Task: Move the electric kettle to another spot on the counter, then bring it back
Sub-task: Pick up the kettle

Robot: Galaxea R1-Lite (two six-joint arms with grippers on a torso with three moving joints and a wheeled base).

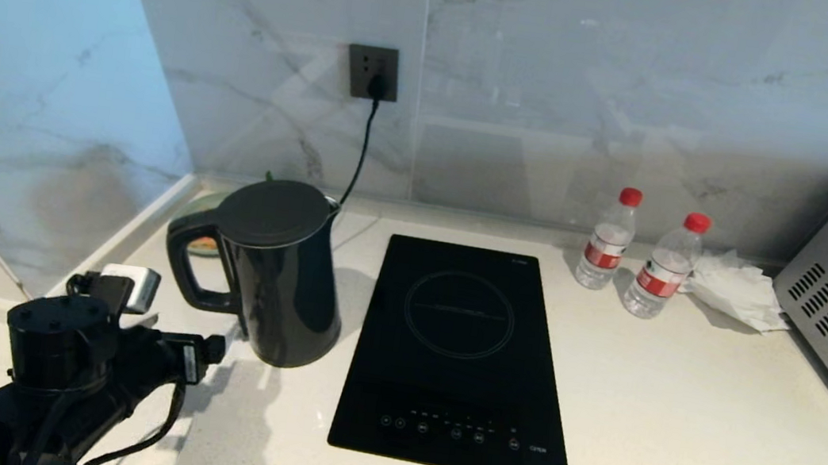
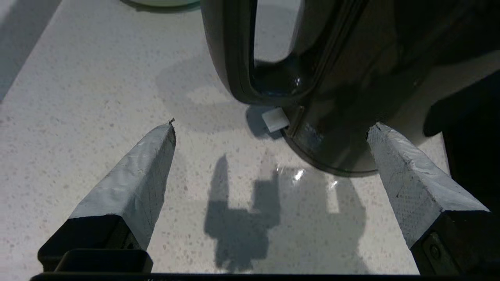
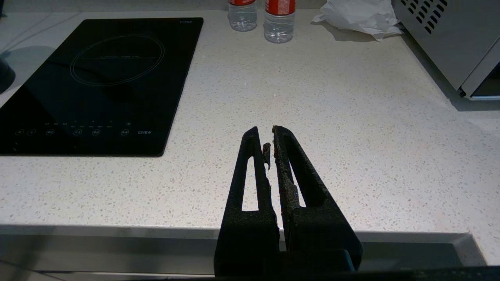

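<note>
Domestic kitchen: speckled stone countertop (image 1: 676, 427), built-in induction hob (image 1: 457, 358), electric kettle (image 1: 277, 270), marble-tiled splashback (image 1: 561, 84) with socket (image 1: 372, 73).

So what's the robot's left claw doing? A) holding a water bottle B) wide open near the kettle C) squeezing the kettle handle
B: the left gripper has its fingers spread wide with nothing between them, just short of the electric kettle.

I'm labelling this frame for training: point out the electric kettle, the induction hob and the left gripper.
electric kettle (image 1: 287, 288), head view, on its glossy body.
induction hob (image 1: 457, 358), head view, on the glass below the ring.
left gripper (image 2: 271, 130), left wrist view, midway between its open fingertips.
</note>
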